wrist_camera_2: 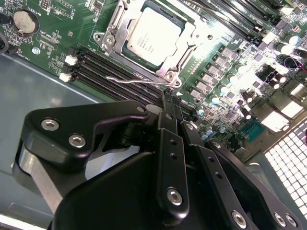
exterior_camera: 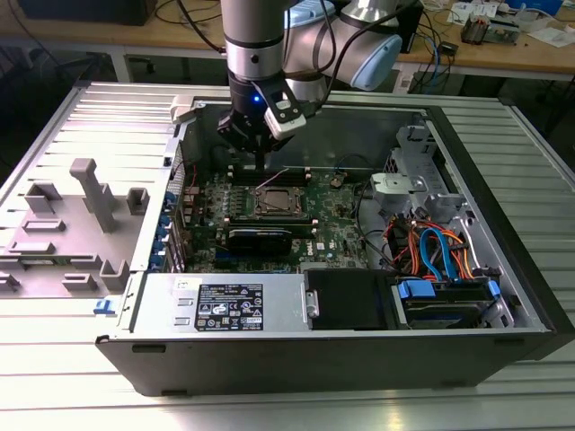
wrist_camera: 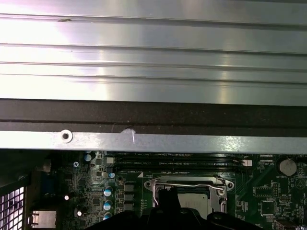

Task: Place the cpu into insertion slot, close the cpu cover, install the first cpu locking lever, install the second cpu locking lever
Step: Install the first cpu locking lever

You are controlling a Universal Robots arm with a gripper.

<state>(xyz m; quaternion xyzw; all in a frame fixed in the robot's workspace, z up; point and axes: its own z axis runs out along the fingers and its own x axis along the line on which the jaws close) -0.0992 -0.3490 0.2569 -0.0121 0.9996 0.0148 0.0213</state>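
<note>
Silver-grey cpu [exterior_camera: 277,200] is seen seated in the insertion slot [wrist_camera_2: 106,39], at 5 o'clock just beside the tool [exterior_camera: 260,169] in the exterior view, the tool pressed together near a raised locking lever [wrist_camera_2: 129,80].

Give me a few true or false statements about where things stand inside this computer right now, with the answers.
1. The cpu sits in the insertion slot. True.
2. The coin battery lies on top of the cpu. False: it sits in its own holder on the motherboard, apart from the insertion slot.
3. The gripper hangs over the power supply. False: it hangs over the motherboard, close beside the insertion slot.
4. A thin wire locking lever reaches out from the insertion slot across the memory slots. True.
</note>
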